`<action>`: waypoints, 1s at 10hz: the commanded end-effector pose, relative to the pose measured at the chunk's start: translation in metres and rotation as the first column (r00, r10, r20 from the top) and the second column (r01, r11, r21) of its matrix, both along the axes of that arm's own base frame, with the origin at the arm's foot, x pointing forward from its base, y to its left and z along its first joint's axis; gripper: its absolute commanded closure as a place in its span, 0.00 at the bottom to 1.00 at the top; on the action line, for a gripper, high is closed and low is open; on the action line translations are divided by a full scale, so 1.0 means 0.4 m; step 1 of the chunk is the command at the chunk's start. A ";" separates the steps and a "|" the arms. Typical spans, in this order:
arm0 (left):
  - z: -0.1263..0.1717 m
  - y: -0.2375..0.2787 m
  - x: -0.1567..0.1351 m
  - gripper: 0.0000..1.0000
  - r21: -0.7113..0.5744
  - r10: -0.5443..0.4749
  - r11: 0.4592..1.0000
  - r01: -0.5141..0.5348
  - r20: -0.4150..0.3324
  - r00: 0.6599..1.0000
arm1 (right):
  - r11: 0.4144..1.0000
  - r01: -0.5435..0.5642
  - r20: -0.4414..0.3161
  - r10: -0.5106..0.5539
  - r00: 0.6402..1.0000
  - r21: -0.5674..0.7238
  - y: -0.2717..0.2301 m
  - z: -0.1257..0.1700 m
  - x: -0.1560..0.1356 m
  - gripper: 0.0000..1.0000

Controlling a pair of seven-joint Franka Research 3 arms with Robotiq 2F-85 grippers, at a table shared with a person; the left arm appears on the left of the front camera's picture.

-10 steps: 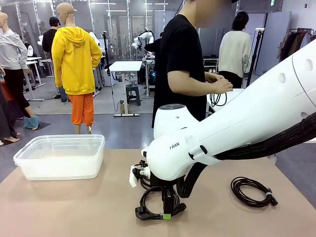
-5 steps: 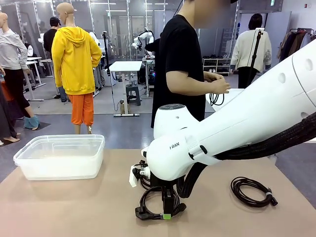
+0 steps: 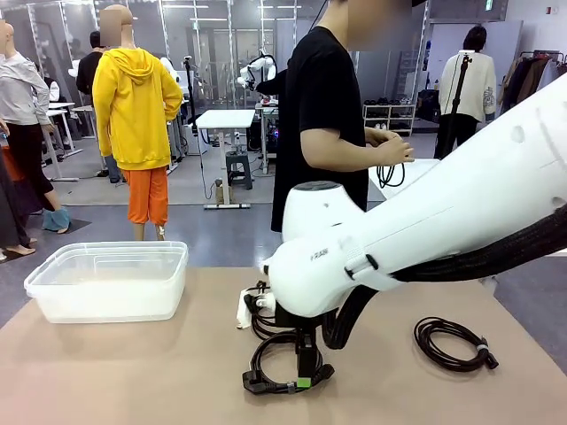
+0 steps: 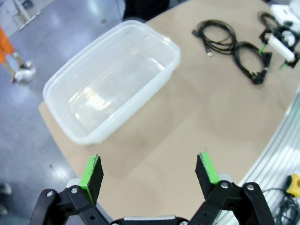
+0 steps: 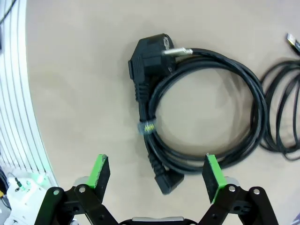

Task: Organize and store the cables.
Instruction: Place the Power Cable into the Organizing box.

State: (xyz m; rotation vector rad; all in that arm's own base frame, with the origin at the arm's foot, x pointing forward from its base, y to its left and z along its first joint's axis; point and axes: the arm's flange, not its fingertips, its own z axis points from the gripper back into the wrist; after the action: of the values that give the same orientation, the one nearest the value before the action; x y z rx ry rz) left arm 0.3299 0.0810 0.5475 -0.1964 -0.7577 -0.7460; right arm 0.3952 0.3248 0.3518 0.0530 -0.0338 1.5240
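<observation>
Several coiled black cables lie on the tan table. My right gripper (image 3: 306,379) hangs open just above one coil with a plug (image 3: 263,352), near the front middle. In the right wrist view that coil (image 5: 147,58) lies between and beyond the open gripper (image 5: 156,171), with a small tie on its left side. A second coil (image 3: 259,320) sits behind it, and a third (image 3: 452,343) lies to the right. My left gripper (image 4: 149,169) is open and empty, high above the table beside the clear bin (image 4: 171,44).
The clear plastic bin (image 3: 106,252) stands empty at the table's left. A person in a black shirt stands at the far side with another black cable (image 3: 387,177) in the hands. A ribbed metal rail (image 5: 14,93) runs along the table's near edge.
My right arm has shifted slightly to the right and up, its gripper still over the same coil. Both grippers stay open.
</observation>
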 end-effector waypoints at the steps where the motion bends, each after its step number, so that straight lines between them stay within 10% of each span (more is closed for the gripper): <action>1: 0.010 -0.132 -0.040 0.00 0.051 -0.144 0.988 0.143 0.013 0.990 | 0.994 0.067 0.010 -0.068 0.998 0.084 -0.140 0.057 -0.052 0.00; 5: -0.007 -0.461 -0.001 0.00 0.241 -0.375 0.896 0.373 -0.039 0.926 | 0.893 0.243 0.083 -0.294 0.952 0.379 -0.553 0.173 -0.273 0.00; 10: -0.059 -0.766 -0.006 0.00 0.401 -0.548 0.738 0.543 -0.114 0.829 | 0.668 0.476 0.059 -0.612 0.788 0.572 -0.901 0.207 -0.508 0.00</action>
State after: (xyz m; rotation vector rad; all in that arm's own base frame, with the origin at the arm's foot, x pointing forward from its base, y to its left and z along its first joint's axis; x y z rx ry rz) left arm 0.3211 -0.2168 0.5242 -0.0464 -0.5298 -1.4570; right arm 0.2947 -0.0301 0.5401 0.2730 -0.6114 0.9322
